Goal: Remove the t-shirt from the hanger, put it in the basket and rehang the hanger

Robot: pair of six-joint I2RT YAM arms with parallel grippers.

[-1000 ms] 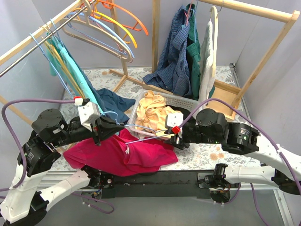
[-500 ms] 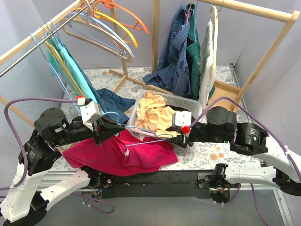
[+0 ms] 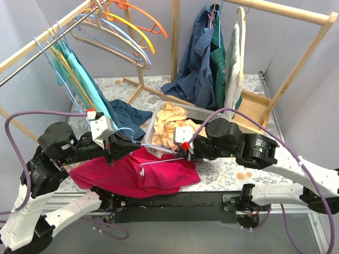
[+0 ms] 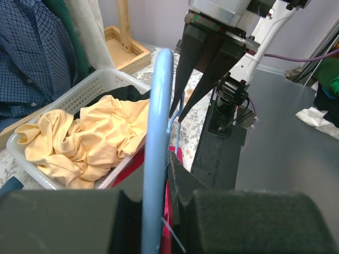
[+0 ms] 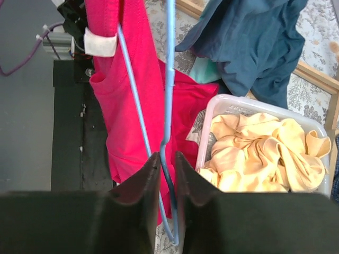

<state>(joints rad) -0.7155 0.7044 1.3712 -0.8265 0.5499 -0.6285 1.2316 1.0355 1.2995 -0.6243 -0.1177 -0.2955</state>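
Note:
The red t-shirt [image 3: 127, 177] lies bunched at the table's front edge; it also shows in the right wrist view [image 5: 127, 116] with a white collar label. The light blue wire hanger [image 3: 153, 159] spans between both grippers above the shirt, and one of its wires runs into the collar. My left gripper [image 3: 113, 147] is shut on the hanger's hook [image 4: 158, 132]. My right gripper [image 3: 179, 153] is at the hanger's far end. Its fingers are closed to a narrow gap with the wire [image 5: 169, 79] between them [image 5: 167, 159].
A white basket [image 3: 201, 115] with a yellow garment stands just behind the right gripper. A navy garment [image 3: 124, 114] lies behind the left gripper. A rack with teal shirts [image 3: 79, 74] and empty hangers stands at the left. A wooden rack with hung shirts [image 3: 201, 63] stands behind.
My right gripper has moved left, along the basket's front, to the hanger's end and now has the wire between its fingers. The left gripper has stayed in place.

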